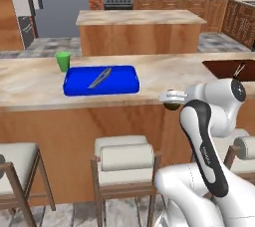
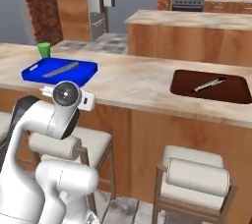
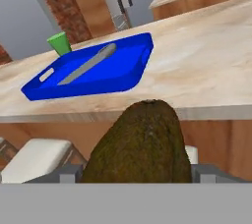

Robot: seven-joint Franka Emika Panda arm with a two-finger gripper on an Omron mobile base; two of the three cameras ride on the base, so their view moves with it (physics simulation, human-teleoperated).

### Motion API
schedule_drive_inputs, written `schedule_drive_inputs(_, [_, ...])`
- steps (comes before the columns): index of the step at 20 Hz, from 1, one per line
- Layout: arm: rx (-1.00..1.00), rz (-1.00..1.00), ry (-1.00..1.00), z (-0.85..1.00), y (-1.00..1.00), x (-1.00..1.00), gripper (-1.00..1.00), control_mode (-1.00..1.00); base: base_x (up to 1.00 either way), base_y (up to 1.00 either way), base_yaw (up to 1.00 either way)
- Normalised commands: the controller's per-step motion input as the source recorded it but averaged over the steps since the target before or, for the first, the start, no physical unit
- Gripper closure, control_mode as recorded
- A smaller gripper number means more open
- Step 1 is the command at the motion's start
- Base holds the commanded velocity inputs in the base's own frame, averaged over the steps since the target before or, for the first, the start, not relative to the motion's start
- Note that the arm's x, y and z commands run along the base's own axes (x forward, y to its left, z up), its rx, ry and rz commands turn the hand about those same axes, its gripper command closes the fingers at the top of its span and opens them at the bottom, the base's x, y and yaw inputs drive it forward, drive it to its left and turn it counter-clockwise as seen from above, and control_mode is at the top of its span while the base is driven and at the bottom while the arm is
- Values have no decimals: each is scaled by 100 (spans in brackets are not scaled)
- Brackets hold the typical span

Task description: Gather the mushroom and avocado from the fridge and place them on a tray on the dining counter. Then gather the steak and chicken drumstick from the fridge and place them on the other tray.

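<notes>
My gripper [image 3: 135, 176] is shut on the avocado [image 3: 140, 144], a dark brown-green lump that bulges between the fingers. In the left base view the gripper [image 1: 172, 100] hovers with the avocado [image 1: 173, 105] at the near edge of the dining counter [image 1: 30, 84], right of the blue tray [image 1: 127, 79]. That tray [image 3: 123, 68] holds a grey utensil [image 3: 88, 63]. The other tray [image 2: 184, 83], dark brown, lies further right with a second utensil [image 2: 209, 84] in it. The fridge [image 1: 22, 2] stands at the back left. The mushroom, steak and chicken drumstick are out of view.
A green cup [image 1: 63, 61] stands just behind the blue tray's left corner. Padded stools [image 1: 124, 159] line the counter's near side below my arm. A shorter island [image 1: 139, 32] sits beyond the counter, with a stove [image 1: 118, 1] on the far wall.
</notes>
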Motion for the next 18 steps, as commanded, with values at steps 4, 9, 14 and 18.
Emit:
schedule_drive_inputs(4, [0,0,0,0,0,0,100,100,46,82,-20])
schedule_drive_inputs(9, [0,0,0,0,0,0,100,100,44,77,-19])
schedule_drive_inputs(14, [0,0,0,0,0,0,100,100,43,75,-16])
schedule_drive_inputs(18, [0,0,0,0,0,0,100,100,16,21,-4])
